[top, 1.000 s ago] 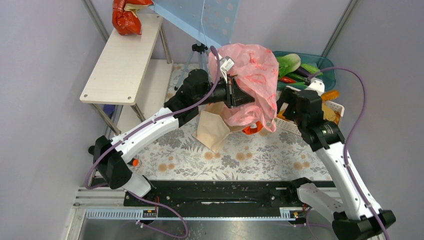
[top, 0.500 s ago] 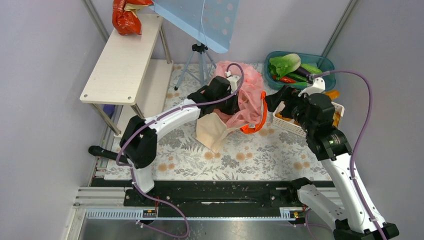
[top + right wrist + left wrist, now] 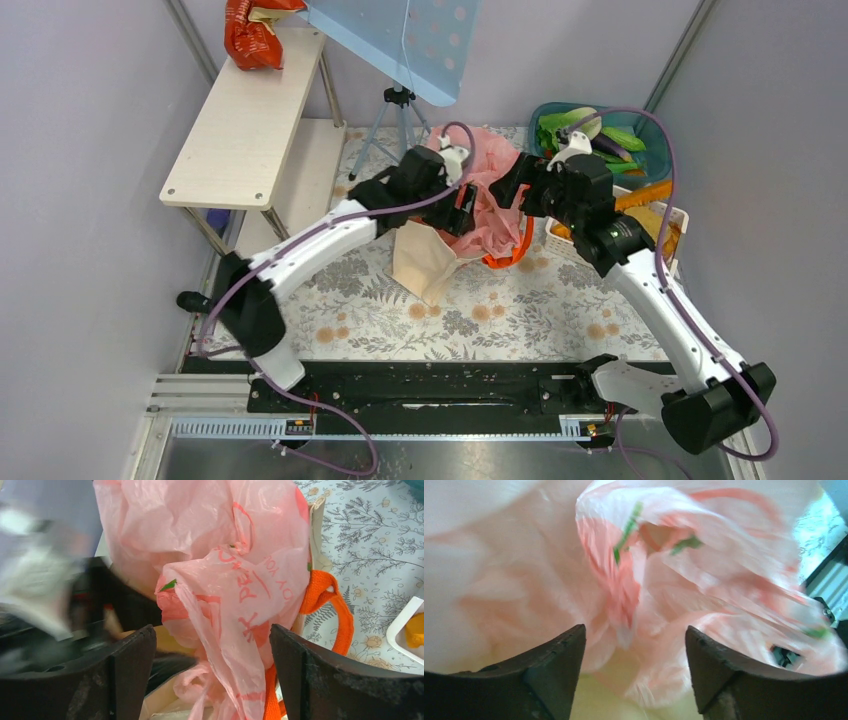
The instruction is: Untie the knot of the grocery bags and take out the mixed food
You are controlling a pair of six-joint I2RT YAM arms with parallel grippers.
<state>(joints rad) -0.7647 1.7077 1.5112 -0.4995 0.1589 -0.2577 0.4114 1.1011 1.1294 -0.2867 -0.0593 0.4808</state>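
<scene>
The pink grocery bag [image 3: 492, 172] lies crumpled over the mouth of the beige tote [image 3: 420, 262]. It fills the left wrist view [image 3: 664, 580] and hangs in folds in the right wrist view [image 3: 235, 580]. My left gripper [image 3: 462, 207] is open at the bag's left side, its jaws [image 3: 634, 675] wide apart with plastic close in front. My right gripper [image 3: 504, 190] is open at the bag's right side, and a fold of the bag hangs between its spread jaws [image 3: 212, 675]. The mixed food [image 3: 580, 125], a leafy green-and-white vegetable and green bits, lies in a teal basin, partly behind my right arm.
The tote's orange handles [image 3: 522, 240] curl out to the right, also in the right wrist view [image 3: 330, 605]. A white basket [image 3: 668, 225] with orange pieces stands beside the teal basin [image 3: 650, 135]. A wooden shelf [image 3: 245, 110] and a tripod [image 3: 398, 110] stand at the back left.
The bag, held high by my left gripper a second ago, has come down onto the tote. My right arm has swung left to the bag. My left gripper has shifted slightly.
</scene>
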